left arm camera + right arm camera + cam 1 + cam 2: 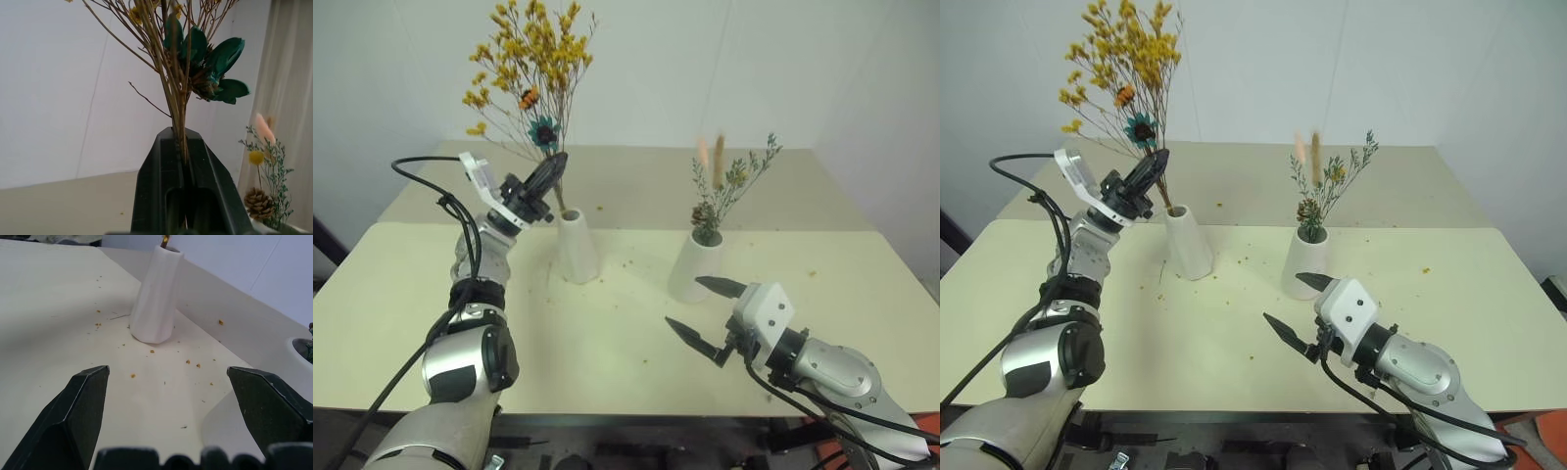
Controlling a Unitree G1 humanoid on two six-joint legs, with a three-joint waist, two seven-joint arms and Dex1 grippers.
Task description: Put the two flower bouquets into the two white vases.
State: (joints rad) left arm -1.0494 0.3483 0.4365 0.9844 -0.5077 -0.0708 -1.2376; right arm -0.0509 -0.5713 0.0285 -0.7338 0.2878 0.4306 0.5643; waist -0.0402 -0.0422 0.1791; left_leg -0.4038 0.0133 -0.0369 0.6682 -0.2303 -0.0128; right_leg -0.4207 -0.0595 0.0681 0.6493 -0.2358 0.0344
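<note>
Right gripper is nearest, jaws spread wide over the surface, just in front of the wider vase holding the small bouquet. Left gripper has its jaws pinching the yellow bouquet stems, whose ends sit in the slim vase.

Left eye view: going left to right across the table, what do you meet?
left gripper shut on the yellow bouquet → slim white vase → wider white vase holding the small greenish bouquet → right gripper, open above the table.
</note>
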